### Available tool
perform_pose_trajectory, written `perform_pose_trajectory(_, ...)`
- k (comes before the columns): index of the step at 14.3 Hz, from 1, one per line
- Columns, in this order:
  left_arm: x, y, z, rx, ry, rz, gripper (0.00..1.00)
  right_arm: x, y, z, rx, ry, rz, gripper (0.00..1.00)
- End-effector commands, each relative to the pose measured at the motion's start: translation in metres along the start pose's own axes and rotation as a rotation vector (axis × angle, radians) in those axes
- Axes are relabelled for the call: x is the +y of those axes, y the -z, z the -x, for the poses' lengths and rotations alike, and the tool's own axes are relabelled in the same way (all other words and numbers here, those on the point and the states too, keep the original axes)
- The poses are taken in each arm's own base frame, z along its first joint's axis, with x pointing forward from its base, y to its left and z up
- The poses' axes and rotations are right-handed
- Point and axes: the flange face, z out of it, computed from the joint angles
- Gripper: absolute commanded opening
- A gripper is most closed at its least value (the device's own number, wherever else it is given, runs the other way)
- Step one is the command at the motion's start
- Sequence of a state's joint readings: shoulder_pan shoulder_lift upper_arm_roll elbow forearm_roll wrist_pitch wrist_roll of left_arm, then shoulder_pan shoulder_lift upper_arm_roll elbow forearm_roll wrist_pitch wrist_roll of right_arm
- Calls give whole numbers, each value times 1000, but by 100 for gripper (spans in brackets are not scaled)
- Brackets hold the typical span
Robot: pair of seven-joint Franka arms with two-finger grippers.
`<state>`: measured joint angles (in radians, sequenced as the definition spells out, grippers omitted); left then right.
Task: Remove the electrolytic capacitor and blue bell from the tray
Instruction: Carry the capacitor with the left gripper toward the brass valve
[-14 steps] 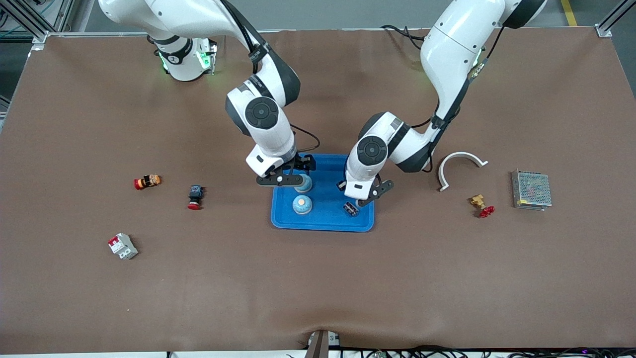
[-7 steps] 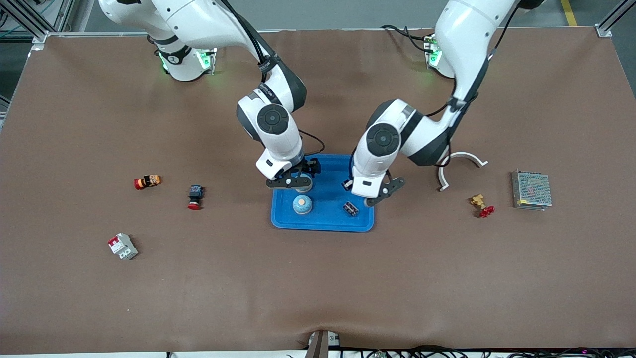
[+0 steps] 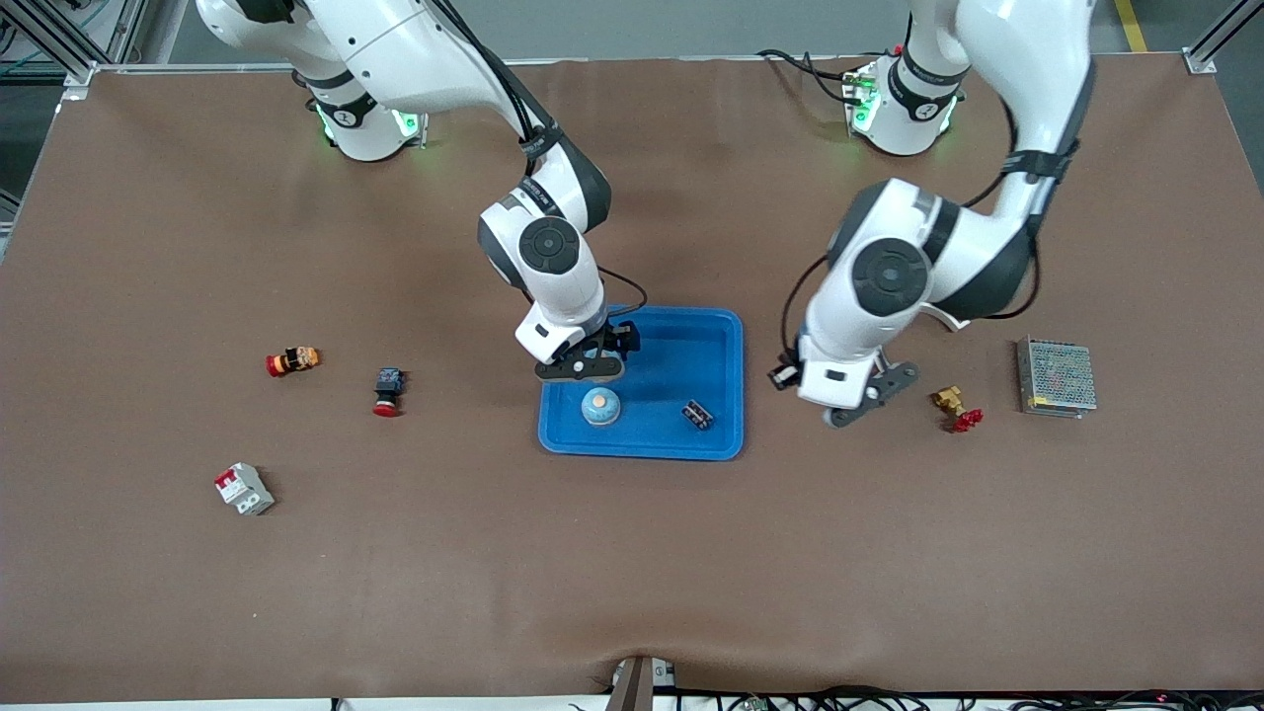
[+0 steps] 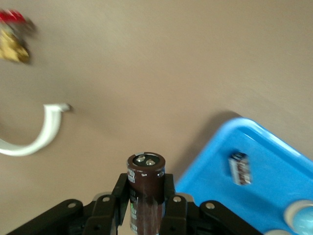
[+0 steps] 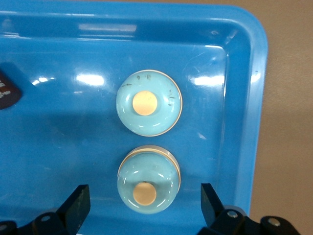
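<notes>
Red-topped breaker (image 3: pixel 243 488), two red pushbuttons (image 3: pixel 387 391), brass valve (image 3: pixel 956 408), mesh-cased supply (image 3: pixel 1057 376).

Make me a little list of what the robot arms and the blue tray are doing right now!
left gripper: shut on a brown capacitor, over the table beside the tray
right gripper: open, over the tray, above one bell
tray: blue, holds two bells and a small dark part
bells: light blue, side by side in the tray
small dark part: in the tray, toward the left arm's end
</notes>
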<state>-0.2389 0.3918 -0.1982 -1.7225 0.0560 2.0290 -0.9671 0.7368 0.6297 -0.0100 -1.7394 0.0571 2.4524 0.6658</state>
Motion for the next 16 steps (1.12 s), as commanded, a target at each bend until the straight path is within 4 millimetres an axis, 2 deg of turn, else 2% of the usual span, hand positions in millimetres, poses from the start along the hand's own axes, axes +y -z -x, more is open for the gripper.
perform_pose_trajectory(1,-59,-8,-29,-19,-51,-43,0,-9,-6,5,14,13,10,100)
perform_pose_trajectory(6,-139,-41,-89,-64,-138,-98,0,-13,-22,13,8,46,36,100)
perform_pose_trajectory(9,-163,-71,-95,-74,-186,-164,0,-13,-33,13,19,49,29,100)
perform_pose_trajectory(11,-175,-87,-99,-65,-184,-169,0,-13,-33,13,20,49,28,100)
perform_pose_trajectory(14,-180,-117,-91,-62,-193,-148,0,-11,-33,11,22,46,31,100)
perform_pose_trajectory(16,-183,-129,-86,-73,-196,-150,0,-11,-37,11,20,50,36,100)
